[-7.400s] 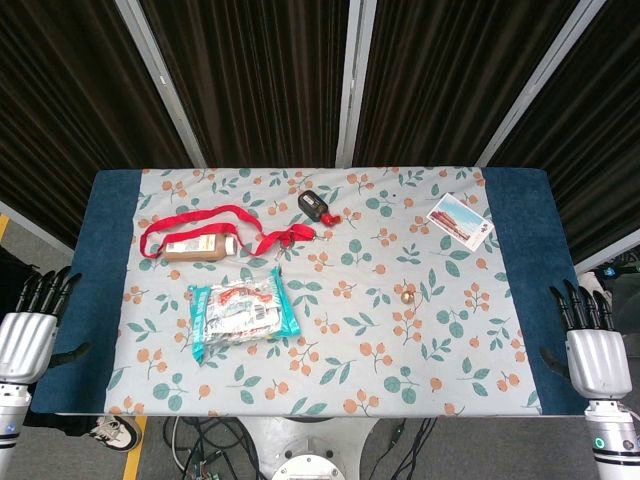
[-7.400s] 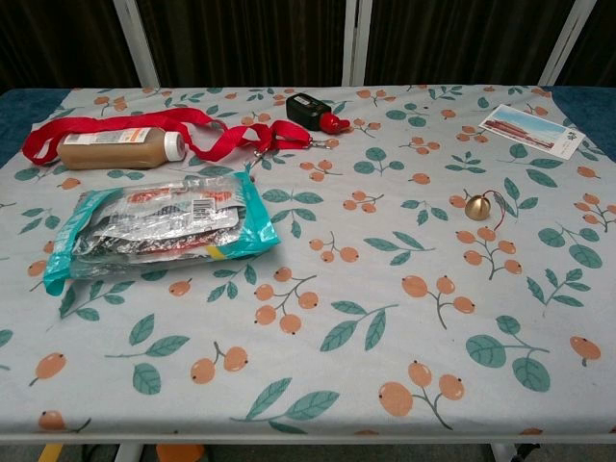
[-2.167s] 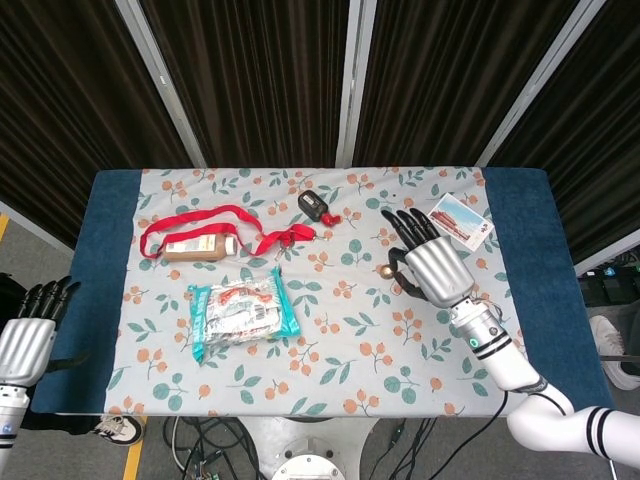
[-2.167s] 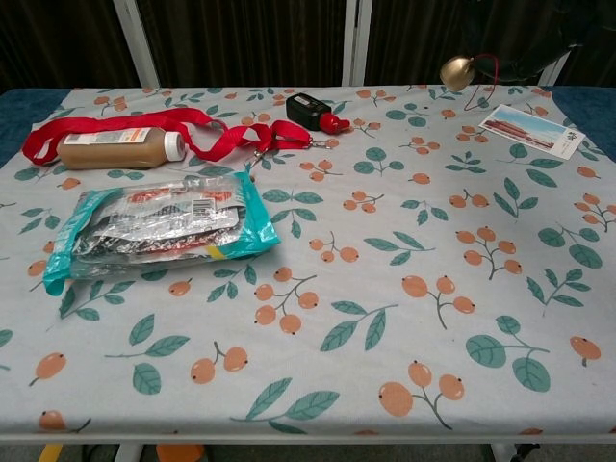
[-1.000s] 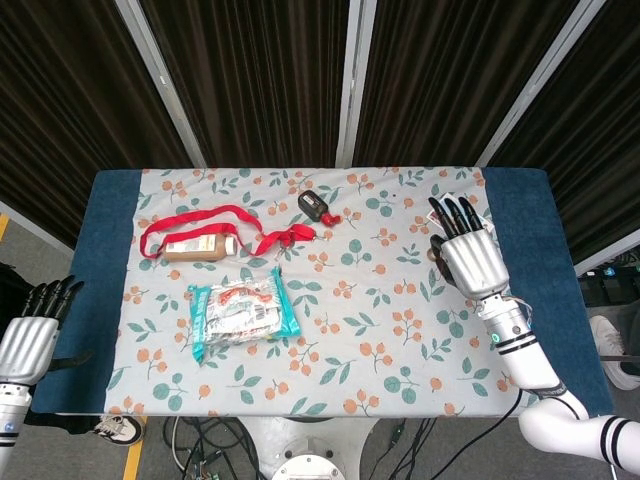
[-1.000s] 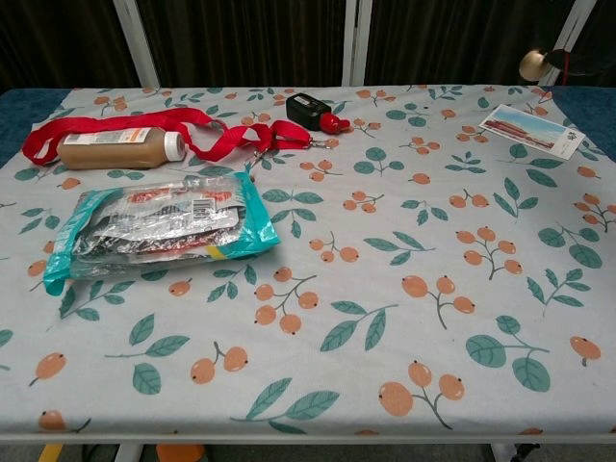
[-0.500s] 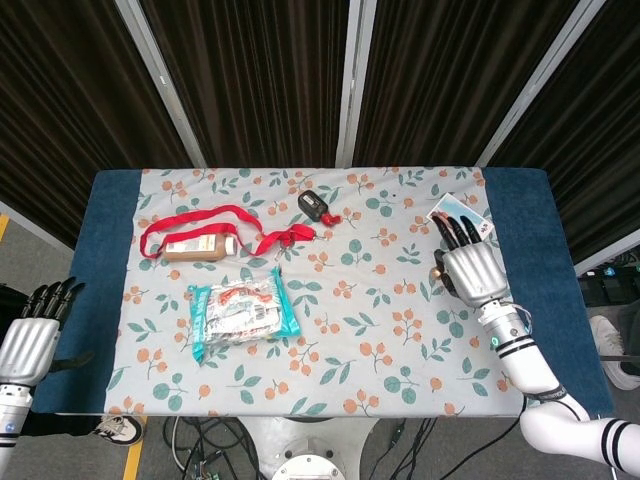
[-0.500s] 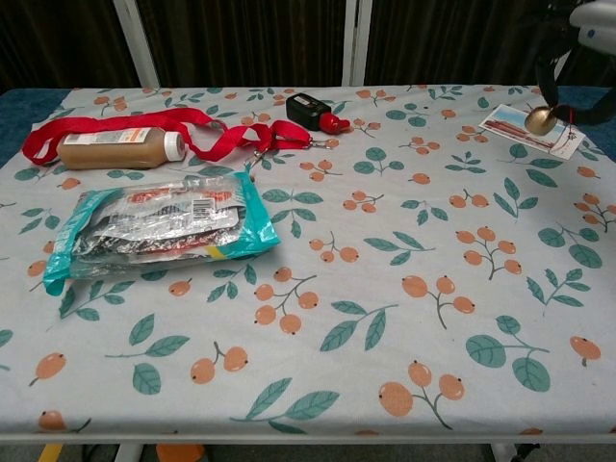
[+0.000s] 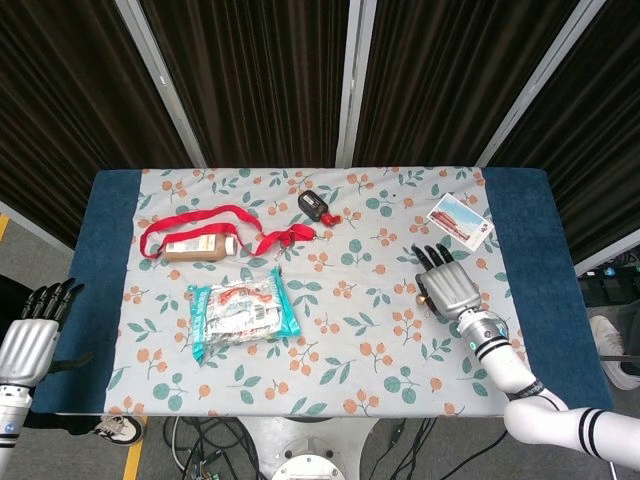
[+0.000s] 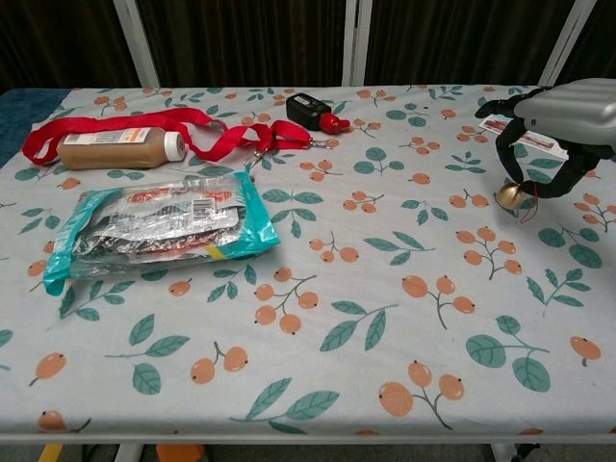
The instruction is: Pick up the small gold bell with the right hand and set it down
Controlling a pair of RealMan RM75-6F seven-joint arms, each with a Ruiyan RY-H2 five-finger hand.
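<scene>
The small gold bell with its red string hangs low over the flowered tablecloth at the right side, touching it or just above. My right hand reaches over it from the right, fingers curled down, pinching the bell from above. In the head view the bell peeks out at the left edge of the right hand. My left hand hangs off the table's left front corner, fingers apart and holding nothing.
A postcard lies behind the right hand. A small black bottle with a red cap sits at the back centre. A red lanyard, a brown bottle and a teal snack packet lie on the left half.
The right hand has carried the bell from high over the back right corner down and toward the front, to just at the cloth. The left hand has stayed put.
</scene>
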